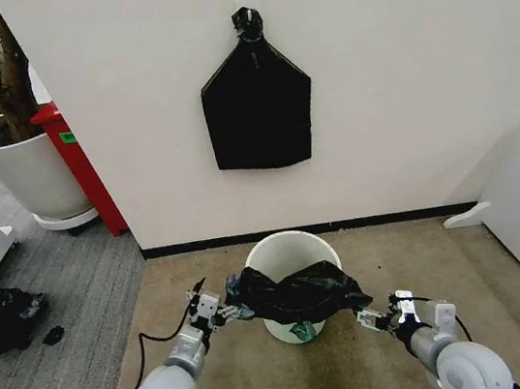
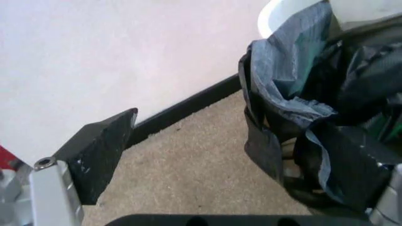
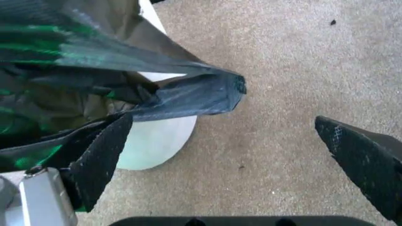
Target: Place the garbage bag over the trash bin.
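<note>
A: So where's the garbage bag (image 1: 296, 292) rn?

B: It lies on top of the trash bin (image 1: 283, 248), across the near side of the rim. The far part of the rim is bare, so the bin isn't covered yet. The bin sits on the carpet, close to the wall.

A: Why's it stretched sideways like that?

B: I think the robot wants the mouth of the bag wide, so it can slip round the rim. One arm is at each end of the bag, left and right of the bin.

A: What's the left gripper (image 1: 211, 308) doing?

B: It's at the bag's left end, touching it. In the left wrist view one black finger (image 2: 100, 150) sticks out with only carpet and wall by it, and the bag bunches up at the other side. So it's spread wide, not pinching.

A: And the right gripper (image 1: 378, 318)?

B: Just beside the bag's right corner. Its two fingers (image 3: 100, 155) are far apart (lots of carpet btw them), and the bag's corner (image 3: 207, 96) pokes out near the gap. One finger touches the bag, but nothing is squeezed.

A: So nobody's holding it?

B: Looks that way. The bag just rests on the bin. It's thin and floppy, so it may slide off.
</note>
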